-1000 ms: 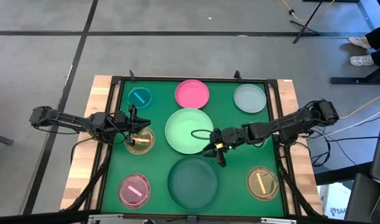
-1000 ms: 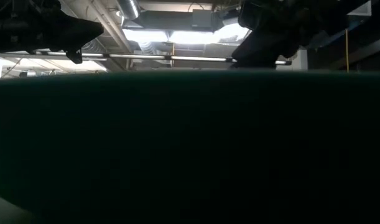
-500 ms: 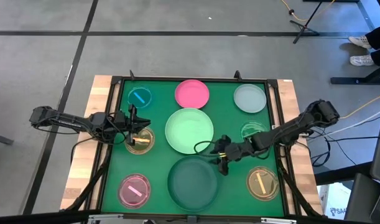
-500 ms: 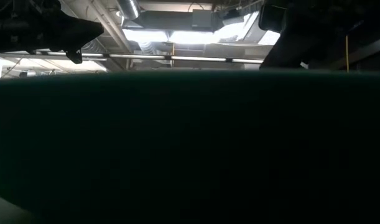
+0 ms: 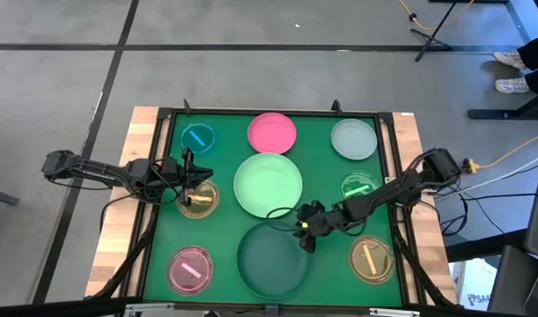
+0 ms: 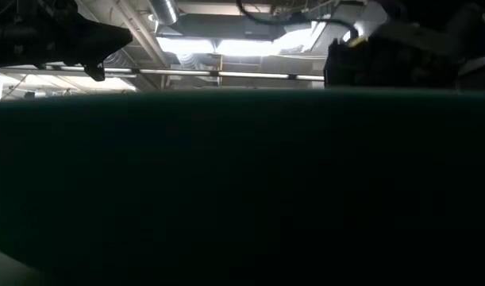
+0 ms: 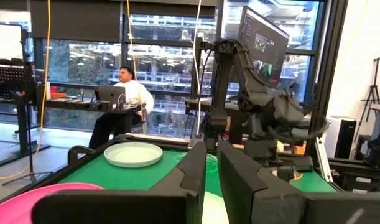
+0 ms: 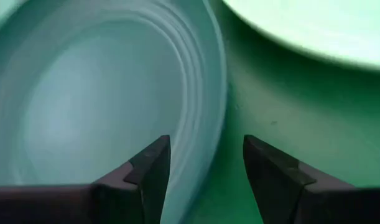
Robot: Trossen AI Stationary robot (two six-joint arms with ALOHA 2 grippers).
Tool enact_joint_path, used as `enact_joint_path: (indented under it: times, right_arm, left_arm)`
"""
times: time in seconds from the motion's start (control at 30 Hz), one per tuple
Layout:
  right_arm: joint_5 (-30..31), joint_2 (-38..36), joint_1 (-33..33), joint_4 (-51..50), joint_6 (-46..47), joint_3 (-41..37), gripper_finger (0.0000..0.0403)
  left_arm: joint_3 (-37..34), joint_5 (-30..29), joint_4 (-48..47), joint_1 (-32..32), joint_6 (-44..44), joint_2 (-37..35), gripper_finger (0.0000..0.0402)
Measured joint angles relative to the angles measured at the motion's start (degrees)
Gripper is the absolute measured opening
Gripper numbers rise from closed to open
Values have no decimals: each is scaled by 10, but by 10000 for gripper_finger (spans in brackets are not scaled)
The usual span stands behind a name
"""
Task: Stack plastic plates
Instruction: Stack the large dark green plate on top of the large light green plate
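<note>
Nine plates lie flat on the green mat. Large light green plate (image 5: 268, 185) is in the middle, large dark green plate (image 5: 273, 258) nearer. Pink plate (image 5: 271, 132) and pale grey-green plate (image 5: 353, 139) are at the far side. Small translucent plates: blue bar (image 5: 197, 137), green bar (image 5: 359, 187), yellow bar (image 5: 371, 257), pink bar (image 5: 190, 269), amber (image 5: 198, 201). My right gripper (image 5: 305, 232) (image 8: 206, 163) is open, low over the dark green plate's far right rim (image 8: 209, 93), one finger on each side of it. My left gripper (image 5: 195, 179) (image 7: 211, 163) is shut, above the amber plate.
A raised dark frame (image 5: 390, 158) and wooden border surround the mat. The low view is almost filled by a dark wall (image 6: 242, 191). Beyond the table a person sits at a desk (image 7: 124, 99). Bare mat lies between the dark green and pink-bar plates.
My right gripper has moved from the light green plate's right rim toward the table's near edge and down, ending at the dark green plate's far right rim. Its arm has stretched lower, uncovering the green-bar small plate. The plates have stayed in place.
</note>
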Motion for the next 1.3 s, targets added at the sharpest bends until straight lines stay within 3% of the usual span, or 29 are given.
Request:
enact_joint_path:
  times: [0.27, 0.67, 0.93, 1.3]
  right_arm:
    - [-19, 28, -1, 21, 2, 0, 175]
    - [-21, 28, -1, 24, 3, 1, 10]
    - [-29, 15, -1, 38, -27, 0, 11]
    - [-25, -101, -50, 22, -95, -1, 3]
  left_arm:
    - [0, 0, 0, 0, 0, 0, 34]
    - [0, 0, 0, 0, 0, 0, 34]
    - [0, 0, 0, 0, 0, 0, 34]
    - [0, 0, 0, 0, 0, 0, 34]
